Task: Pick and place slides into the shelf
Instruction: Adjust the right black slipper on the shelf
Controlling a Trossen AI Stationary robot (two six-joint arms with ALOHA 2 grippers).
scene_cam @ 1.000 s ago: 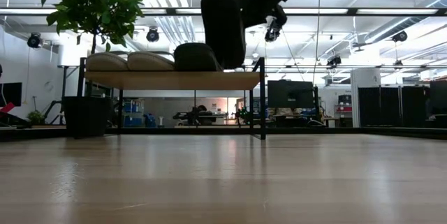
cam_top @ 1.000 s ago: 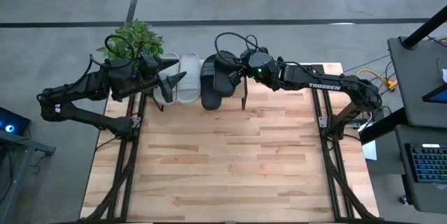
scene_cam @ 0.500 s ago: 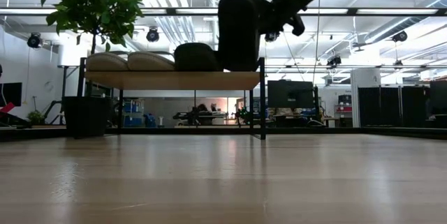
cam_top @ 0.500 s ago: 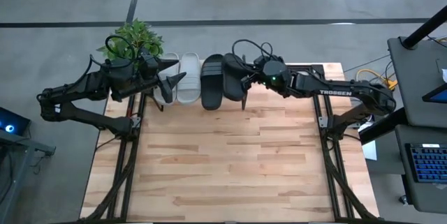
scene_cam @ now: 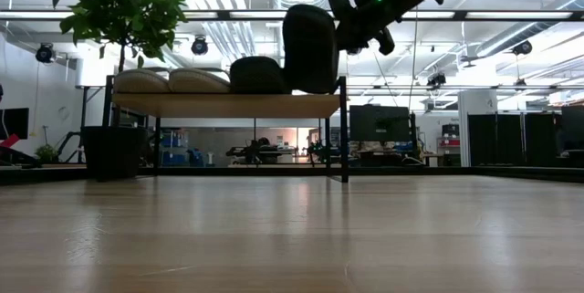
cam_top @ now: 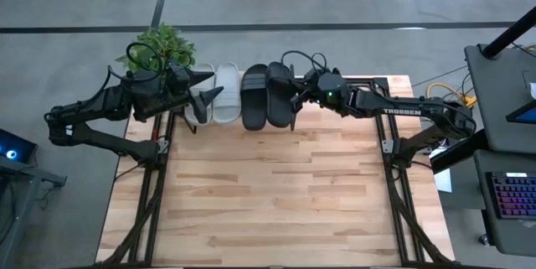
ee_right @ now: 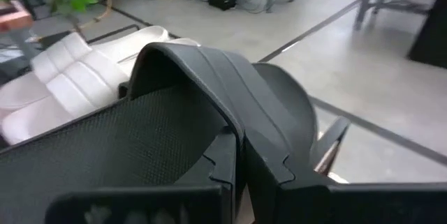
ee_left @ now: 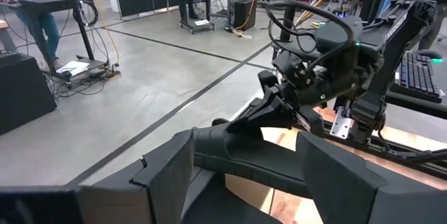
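Behind the bench (cam_top: 268,193), a plant (cam_top: 163,47) stands beside the shelf (scene_cam: 228,104) end opposite the one where the right tool (cam_top: 295,100) is clamped on the fourth slide (cam_top: 280,95), while the left tool (cam_top: 203,93) waits apart.

4 slides (cam_top: 255,95) atop shelf (scene_cam: 228,104)

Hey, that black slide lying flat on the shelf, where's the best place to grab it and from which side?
Grip the flat black slide by its wide strap, probably from above: it arches off the sole. A grey slide lies close on one side, and the right hand holds the other black slide on edge on the other, so sideways approaches look blocked.
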